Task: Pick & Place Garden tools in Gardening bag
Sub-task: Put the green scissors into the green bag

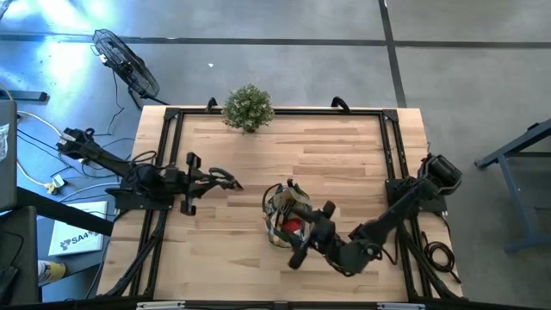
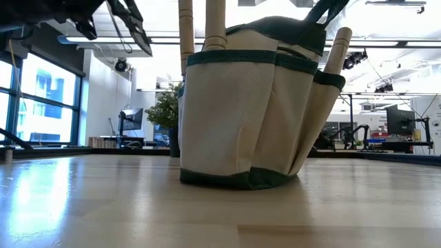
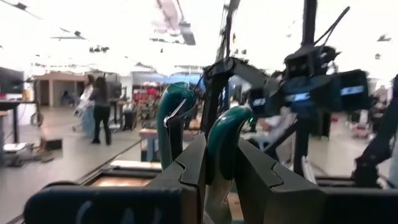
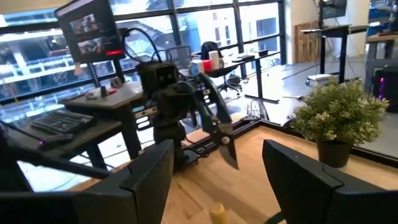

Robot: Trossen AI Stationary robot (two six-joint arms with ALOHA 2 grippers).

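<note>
Tan fabric gardening bag with olive-green trim (image 2: 238,117) stands upright, wooden tool handles (image 2: 214,24) protruding; green-handled pruners (image 3: 217,140) held aloft, well apart.

So the gardening bag (image 1: 285,215) sits on the table (image 1: 344,164) toward the front, tools (image 2: 215,24) sticking up out of it. Potted plant (image 1: 249,108) is at the back edge. Pruners (image 1: 225,179) are up left of the bag.

The gardening bag (image 2: 241,117) is cream with dark green trim. The pruners (image 3: 205,134) have green handles, and the table (image 1: 344,164) is light striped wood.
</note>
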